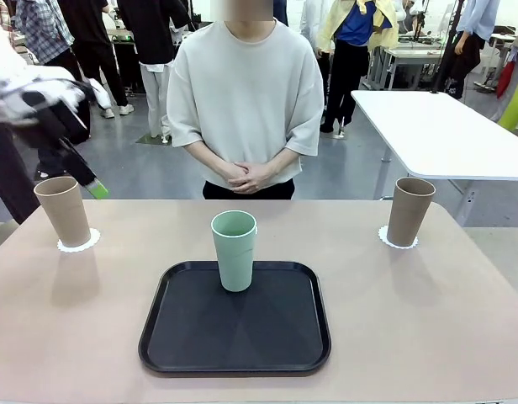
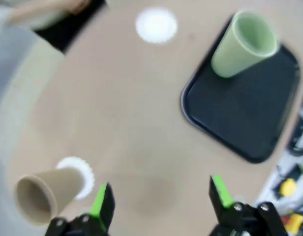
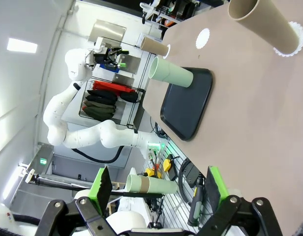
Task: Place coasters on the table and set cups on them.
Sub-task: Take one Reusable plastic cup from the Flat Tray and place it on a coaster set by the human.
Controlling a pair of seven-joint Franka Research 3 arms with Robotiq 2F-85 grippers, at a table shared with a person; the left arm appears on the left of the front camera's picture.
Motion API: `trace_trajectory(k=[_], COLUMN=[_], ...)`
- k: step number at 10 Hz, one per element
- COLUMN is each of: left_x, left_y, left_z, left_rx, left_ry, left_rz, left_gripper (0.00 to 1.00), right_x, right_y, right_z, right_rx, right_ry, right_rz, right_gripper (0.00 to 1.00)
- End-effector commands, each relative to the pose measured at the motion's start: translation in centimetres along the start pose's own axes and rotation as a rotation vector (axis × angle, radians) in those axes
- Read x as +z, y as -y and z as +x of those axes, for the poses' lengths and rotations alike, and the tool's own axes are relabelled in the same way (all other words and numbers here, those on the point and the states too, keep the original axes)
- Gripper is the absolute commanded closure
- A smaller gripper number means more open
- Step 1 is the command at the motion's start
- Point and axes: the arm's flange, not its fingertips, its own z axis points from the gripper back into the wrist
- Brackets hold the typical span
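1. Two cups are set. The left tan cup [image 1: 61,210] stands upright on the left coaster [image 1: 78,244], left of the tray [image 1: 200,328]. The right tan cup [image 1: 409,210] stands on the right coaster [image 1: 398,241], right of the tray.
2. The green cup [image 1: 234,250] stands upright on the tray's far half. We judge it simply awaits its turn.
3. A bare coaster [image 2: 156,24] lies flat on the table [image 1: 393,320] beyond the tray's far edge, toward the person and apart from every cup. We read it as laid ready for the green cup.
4. Our left gripper [image 2: 160,196] hangs over the table left of the tray, near the left tan cup, jaws wide and holding nothing.
5. Our right gripper [image 3: 156,189] sits well off to the tray's right, jaws likewise wide and empty.
6. The person's hands [image 1: 251,175] are clasped beyond the tray, clear of the work.
7. What remains, we judge, is lifting the green cup off the tray and setting it on the bare coaster.
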Motion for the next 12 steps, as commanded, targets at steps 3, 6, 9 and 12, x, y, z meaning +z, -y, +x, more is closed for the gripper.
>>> trace_trajectory(k=[3, 6, 9, 12], left_x=[-2.9, -3.1, -5.3, -9.8], left_y=[2.0, 1.9, 1.5, 2.8], left_z=[1.0, 1.4, 1.8, 4.1], left_rx=[-0.008, -0.062, -0.182, -0.409], left_ry=[-0.086, -0.091, 0.052, 0.179], left_rz=[-0.085, -0.017, -0.109, -0.245], left_gripper=[0.00, 0.00, 0.00, 0.00], right_x=[0.0, 0.0, 0.0, 0.0], right_y=[0.0, 0.0, 0.0, 0.0], right_z=[0.1, 0.1, 0.1, 0.1], right_rx=[0.002, 0.002, 0.002, 0.002], right_ry=[0.001, 0.001, 0.001, 0.001], right_rz=[0.000, 0.000, 0.000, 0.000], right_gripper=[0.00, 0.00, 0.00, 0.00])
